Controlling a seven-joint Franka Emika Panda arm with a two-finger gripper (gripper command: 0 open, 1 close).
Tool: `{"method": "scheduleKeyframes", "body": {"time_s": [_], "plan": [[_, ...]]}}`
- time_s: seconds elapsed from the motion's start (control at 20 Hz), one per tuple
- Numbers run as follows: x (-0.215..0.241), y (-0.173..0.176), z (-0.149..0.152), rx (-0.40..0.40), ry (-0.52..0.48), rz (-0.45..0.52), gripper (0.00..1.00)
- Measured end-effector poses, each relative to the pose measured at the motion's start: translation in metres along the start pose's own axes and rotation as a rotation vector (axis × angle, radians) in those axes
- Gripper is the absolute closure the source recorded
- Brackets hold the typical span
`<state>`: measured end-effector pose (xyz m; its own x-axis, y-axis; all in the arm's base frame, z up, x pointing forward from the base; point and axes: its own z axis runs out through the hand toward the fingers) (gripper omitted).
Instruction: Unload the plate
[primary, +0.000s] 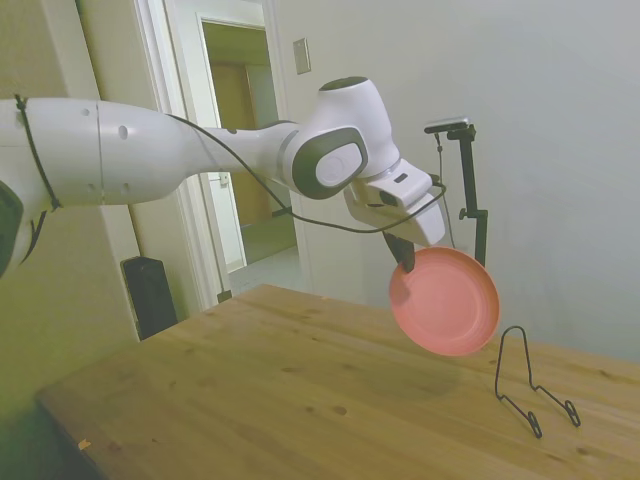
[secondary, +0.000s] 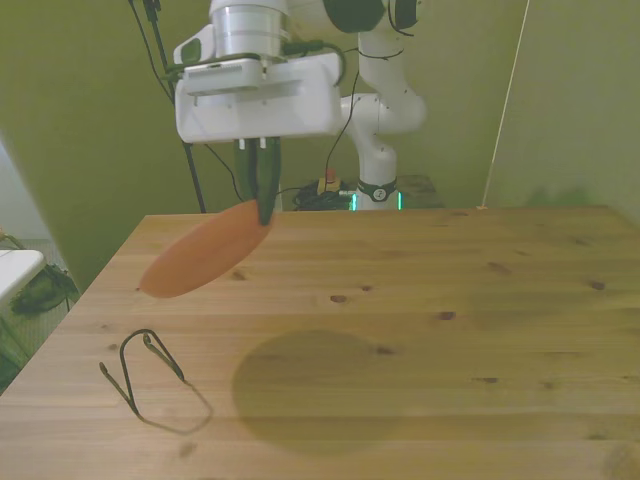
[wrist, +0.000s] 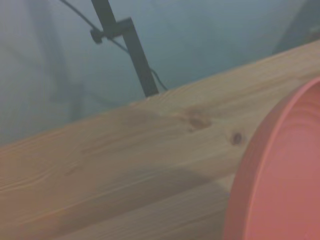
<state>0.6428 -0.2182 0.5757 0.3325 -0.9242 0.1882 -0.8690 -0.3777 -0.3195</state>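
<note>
We saw the plate (primary: 447, 303) held in the air above the wooden table (primary: 260, 390), clear of its surface. It was round, salmon-pink and plain, with a smooth matte look and a shallow raised rim, and it hung tilted steeply, its hollow face turned partly toward the side camera. The gripper (primary: 405, 256) had its dark fingers closed on the plate's upper edge; in the front view the plate (secondary: 205, 250) slanted down toward the front view's left below the gripper (secondary: 262, 205). The thin black wire stand (primary: 530, 385) stood on the table just beside the plate, apart from it. The wrist view showed the plate's rim (wrist: 280, 170) close up, blurred, above the wood.
</note>
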Motion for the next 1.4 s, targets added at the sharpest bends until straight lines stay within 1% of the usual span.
{"method": "scheduleKeyframes", "body": {"time_s": [0.1,0.2,0.3,0.4,0.5,0.75,0.8,1.05,1.4], "plan": [[-0.023,-0.026,0.028,-0.090,-0.024,0.015,1.00],[-0.047,-0.047,0.069,-0.178,-0.073,0.023,1.00],[-0.067,-0.056,0.115,-0.277,-0.131,0.031,1.00],[-0.075,-0.063,0.152,-0.336,-0.145,0.040,1.00],[-0.075,-0.070,0.168,-0.357,-0.136,0.045,1.00],[-0.071,-0.078,0.177,-0.360,-0.115,0.044,1.00],[-0.071,-0.077,0.180,-0.363,-0.114,0.044,0.00],[-0.070,-0.076,0.183,-0.365,-0.116,0.029,0.00],[-0.067,-0.079,0.180,-0.341,-0.107,0.003,0.00]]}}
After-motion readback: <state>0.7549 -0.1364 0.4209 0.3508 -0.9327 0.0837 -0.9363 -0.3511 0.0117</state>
